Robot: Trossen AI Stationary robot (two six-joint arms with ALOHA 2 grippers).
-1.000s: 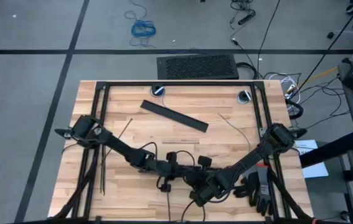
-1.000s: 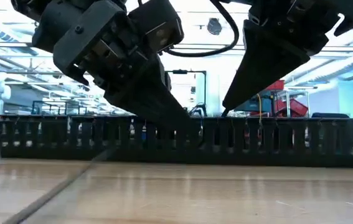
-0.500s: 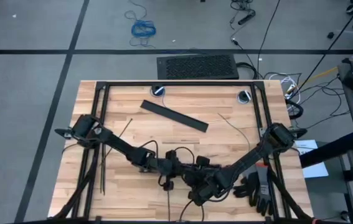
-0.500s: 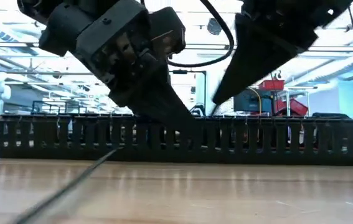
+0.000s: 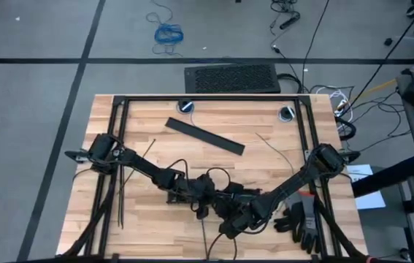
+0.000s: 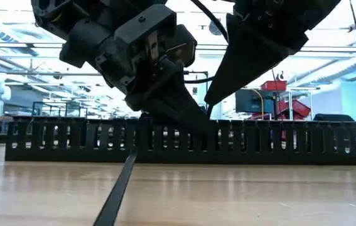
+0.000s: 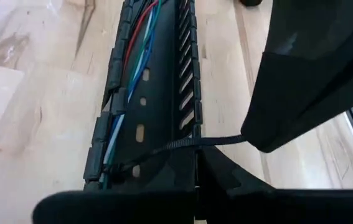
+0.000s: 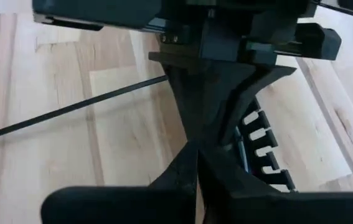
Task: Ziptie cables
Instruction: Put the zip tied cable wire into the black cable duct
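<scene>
Black and thread-thin, a ziptie [image 7: 192,143] lies crosswise over the slotted cable duct [image 7: 157,93], clamped at its near end between my left gripper [image 7: 196,163]'s closed fingers. Its long axis runs across the duct toward my right gripper [image 7: 254,138], whose tips also pinch it. Both arms angle in low, meeting near the table [image 5: 265,157]'s front edge. Beyond, red, green and blue cables [image 7: 140,59] run lengthwise down the duct.
</scene>
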